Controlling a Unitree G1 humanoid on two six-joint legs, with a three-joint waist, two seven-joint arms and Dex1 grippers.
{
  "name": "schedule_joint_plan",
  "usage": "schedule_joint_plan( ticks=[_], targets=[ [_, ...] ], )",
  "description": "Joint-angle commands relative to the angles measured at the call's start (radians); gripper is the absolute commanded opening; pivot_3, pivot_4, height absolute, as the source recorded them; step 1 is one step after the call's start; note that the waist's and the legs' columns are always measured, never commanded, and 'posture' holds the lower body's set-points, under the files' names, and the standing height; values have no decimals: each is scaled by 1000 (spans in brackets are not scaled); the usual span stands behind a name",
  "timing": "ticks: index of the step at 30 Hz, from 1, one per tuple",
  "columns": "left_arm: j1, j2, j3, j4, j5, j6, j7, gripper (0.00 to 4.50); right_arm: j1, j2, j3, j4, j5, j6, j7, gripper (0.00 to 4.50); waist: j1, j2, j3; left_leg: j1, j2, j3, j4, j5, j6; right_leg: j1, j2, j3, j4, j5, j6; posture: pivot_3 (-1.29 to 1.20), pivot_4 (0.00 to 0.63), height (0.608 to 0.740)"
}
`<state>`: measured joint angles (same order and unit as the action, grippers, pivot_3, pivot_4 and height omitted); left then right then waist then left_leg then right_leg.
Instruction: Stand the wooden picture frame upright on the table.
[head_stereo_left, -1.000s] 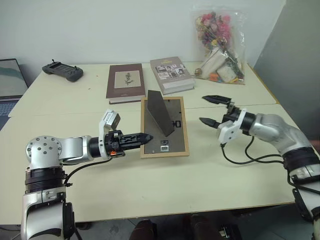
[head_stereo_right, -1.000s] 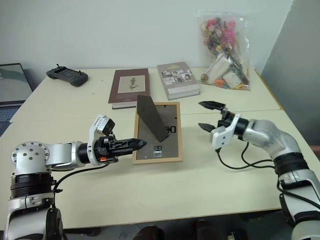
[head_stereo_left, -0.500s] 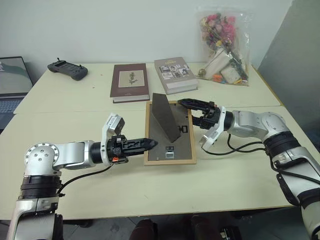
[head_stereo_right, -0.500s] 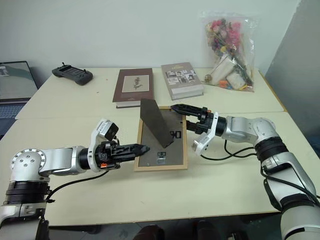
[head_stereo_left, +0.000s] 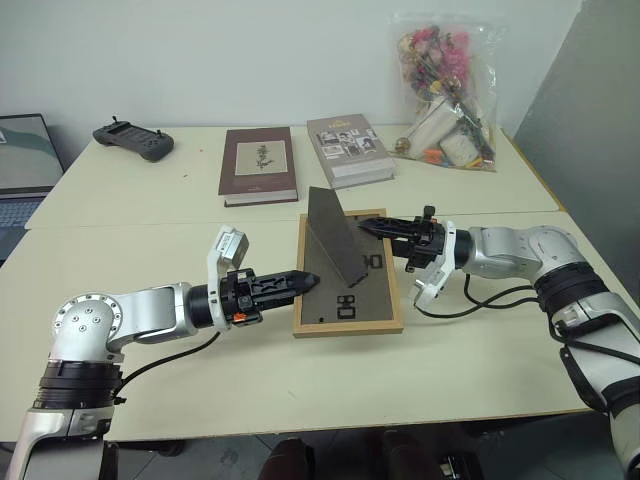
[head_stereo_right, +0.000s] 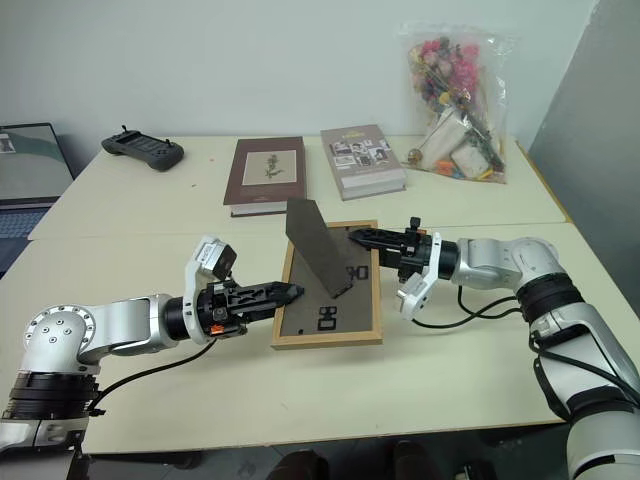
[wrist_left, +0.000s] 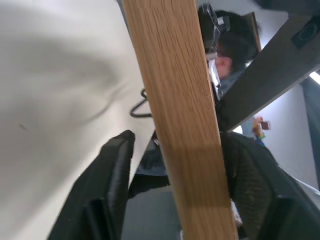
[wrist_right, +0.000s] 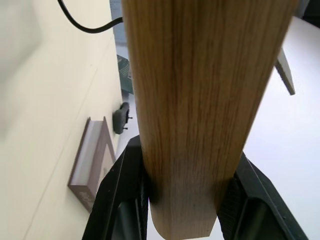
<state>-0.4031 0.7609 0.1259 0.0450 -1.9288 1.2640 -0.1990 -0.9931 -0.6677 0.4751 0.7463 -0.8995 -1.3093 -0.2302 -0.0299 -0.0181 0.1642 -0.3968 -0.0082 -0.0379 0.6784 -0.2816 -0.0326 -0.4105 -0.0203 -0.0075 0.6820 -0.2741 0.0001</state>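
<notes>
A wooden picture frame is held up above the middle of a pale desk, its dark stand flap sticking up. The left gripper reaches in level from the left, its jaws spread with the frame's left rail between them, seemingly not clamped. The right gripper comes from the right, its jaws closed on the frame's far right rail, as its wrist view shows.

Judged risks: lifted by the right side alone, the frame may pivot or slip free; the flap could fold shut or splay, so the frame topples once stood up; the left jaws could push it askew.

Marks on a maroon book and a grey book behind are too small to read
</notes>
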Motion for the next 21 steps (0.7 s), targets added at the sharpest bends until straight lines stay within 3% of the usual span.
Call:
schedule_joint_plan(
  ticks=[1, 3, 5, 9, 14, 18, 21],
  targets=[
    [4, 38, 131, -74, 116, -119, 10, 3788, -20, -14, 56, 41, 515, 61, 362, 1346, -3, -1, 0, 0, 0, 0, 0, 0, 0, 0, 0, 0, 0, 0, 0, 0, 150, 740],
    [28, 40, 181, -141, 199, -181, 20, 4246, 34, 5, 67, -58, 860, 286, 685, 1346, -3, -1, 0, 1, 1, 0, 0, 0, 0, 2, 0, -1, -1, 0, 0, 0, 150, 740],
    [59, 46, 203, -237, 332, -246, 7, 4492, 68, 23, 54, -147, 1075, 521, 960, 1346, -4, -1, 0, 1, 2, -1, 0, 0, 1, 3, 0, -1, -2, 0, 0, 0, 150, 740],
    [108, 35, 149, -511, 690, -418, 63, 4500, 68, 129, -75, -219, 1386, 1161, 1172, 1345, -1, 0, 1, 2, 3, -2, 0, -3, 5, 4, 0, -2, -2, 0, 0, 0, 150, 740],
    [187, -30, 32, -690, 991, -554, 94, 4500, 12, 250, -169, -131, 1464, 1512, 1257, 1345, 10, 0, 1, 1, 1, -2, -1, -3, 6, 3, -1, -2, -2, 0, -1, 0, 150, 740],
    [265, -69, -113, -736, 1212, -641, 61, 4500, -10, 352, -218, 27, 1415, 1576, 1276, 1345, 14, 0, 1, 2, 1, -2, -2, -3, 6, 3, 0, -2, -1, 0, -1, 0, 150, 740],
    [299, -115, -152, -725, 1282, -680, 52, 4500, -11, 390, -229, 116, 1352, 1547, 1291, 1345, 19, 0, 1, 1, 1, 0, -2, -3, 6, 2, -1, -2, -1, 0, -1, 0, 150, 740]
  ],
)
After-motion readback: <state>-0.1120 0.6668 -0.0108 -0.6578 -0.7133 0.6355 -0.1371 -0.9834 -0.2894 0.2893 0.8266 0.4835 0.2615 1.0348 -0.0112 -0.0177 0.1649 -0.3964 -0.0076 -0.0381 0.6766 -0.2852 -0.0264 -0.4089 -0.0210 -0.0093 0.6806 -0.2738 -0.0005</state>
